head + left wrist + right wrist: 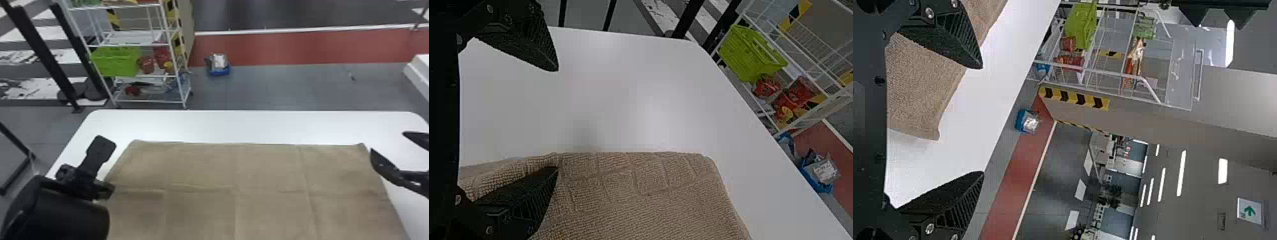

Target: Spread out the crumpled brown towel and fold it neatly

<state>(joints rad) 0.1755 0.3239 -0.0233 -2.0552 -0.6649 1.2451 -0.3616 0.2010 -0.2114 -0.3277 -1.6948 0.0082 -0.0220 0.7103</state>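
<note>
The brown towel lay spread flat on the white table, creased in faint lines; I had my left gripper at its left edge, fingers spread wide, one over the cloth and one over the tabletop; my right gripper was near the far right corner, its fingers also apart, with nothing between them.

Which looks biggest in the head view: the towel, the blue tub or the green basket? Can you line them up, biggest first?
Largest to smallest:
1. Towel
2. Green basket
3. Blue tub
</note>
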